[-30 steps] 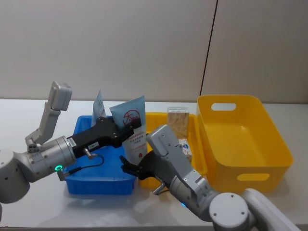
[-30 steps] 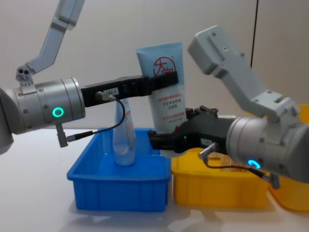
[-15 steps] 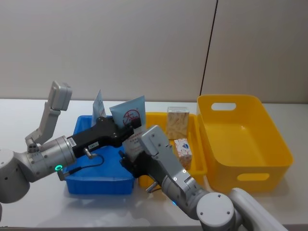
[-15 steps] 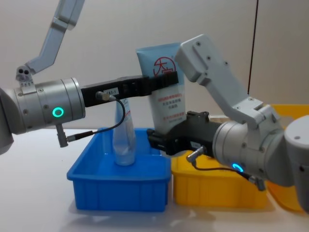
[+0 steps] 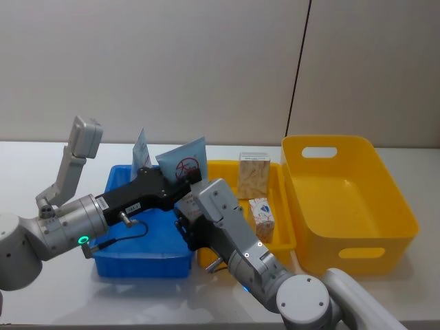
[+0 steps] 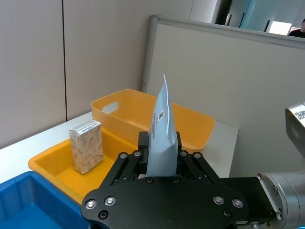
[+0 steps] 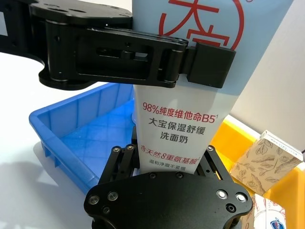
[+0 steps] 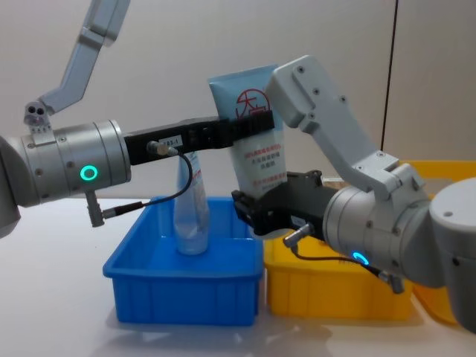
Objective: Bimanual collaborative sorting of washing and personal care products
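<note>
Within left jaws, pale-blue tube [image 8: 259,160]

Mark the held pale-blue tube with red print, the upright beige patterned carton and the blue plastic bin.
Held tube [image 8: 258,160]: chest view, printed middle.
Beige carton [image 5: 254,177]: head view, front face.
Blue bin [image 8: 182,297]: chest view, front wall.

Left gripper [image 8: 253,125] clamped, arm level, right gripper [image 8: 251,212] just beneath

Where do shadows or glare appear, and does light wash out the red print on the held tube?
Head view: even light, a soft shadow on the table before the blue bin. Chest view: a faint shadow under that bin; a green ring glows on the left arm. Right wrist view: no glare on the tube in the left gripper; its red print is readable.
</note>
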Motion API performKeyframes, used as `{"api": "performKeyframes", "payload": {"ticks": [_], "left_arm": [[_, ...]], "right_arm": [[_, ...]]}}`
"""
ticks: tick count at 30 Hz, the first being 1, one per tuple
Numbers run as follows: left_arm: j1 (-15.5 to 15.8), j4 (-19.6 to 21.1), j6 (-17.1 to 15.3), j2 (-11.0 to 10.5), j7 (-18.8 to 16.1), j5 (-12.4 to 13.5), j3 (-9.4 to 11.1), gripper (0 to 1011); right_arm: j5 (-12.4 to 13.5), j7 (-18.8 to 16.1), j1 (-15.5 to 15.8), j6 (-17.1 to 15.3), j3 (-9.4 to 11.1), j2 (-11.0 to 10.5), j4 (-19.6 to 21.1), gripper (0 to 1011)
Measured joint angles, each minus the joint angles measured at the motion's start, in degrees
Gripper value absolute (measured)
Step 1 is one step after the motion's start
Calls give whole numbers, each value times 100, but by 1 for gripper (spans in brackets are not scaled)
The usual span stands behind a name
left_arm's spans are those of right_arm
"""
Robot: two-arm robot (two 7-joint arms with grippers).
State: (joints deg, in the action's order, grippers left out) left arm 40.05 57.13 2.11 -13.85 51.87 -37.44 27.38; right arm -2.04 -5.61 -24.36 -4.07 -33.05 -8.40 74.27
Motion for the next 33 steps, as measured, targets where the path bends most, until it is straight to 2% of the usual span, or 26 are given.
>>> {"api": "performKeyframes", "payload": {"ticks": [5, 8, 9, 12, 15, 17, 23, 26, 29, 33], "left_arm": [[0, 0, 0, 5, 1, 0, 0, 257], [1, 1, 1, 7, 3, -4, 0, 334], [1, 1, 1, 8, 3, -4, 0, 394], [1, 1, 1, 8, 3, -5, 0, 458], [1, 1, 1, 7, 3, -4, 0, 575], [1, 2, 2, 6, 3, -5, 0, 606], [0, 1, 2, 5, 3, -3, 0, 830], [0, 1, 1, 5, 2, -3, 1, 880], [0, 0, 1, 5, 0, -1, 0, 979], [0, 0, 2, 5, 0, 0, 0, 1001]], "right_arm": [[-5, 3, 22, -7, 40, 2, 22, 418], [-6, 28, 51, -39, 79, 2, 51, 395], [-7, 39, 57, -49, 89, 3, 62, 390], [-8, 66, 85, -74, 123, 7, 99, 368], [-15, 108, 112, -97, 159, 17, 131, 348], [-19, 132, 126, -104, 179, 25, 144, 342], [-36, 283, 165, -114, 294, 75, 176, 319], [-41, 399, 170, -96, 376, 105, 184, 311], [-51, 518, 167, -54, 468, 134, 188, 306], [-74, 731, 118, 24, 651, 175, 188, 308]]}}
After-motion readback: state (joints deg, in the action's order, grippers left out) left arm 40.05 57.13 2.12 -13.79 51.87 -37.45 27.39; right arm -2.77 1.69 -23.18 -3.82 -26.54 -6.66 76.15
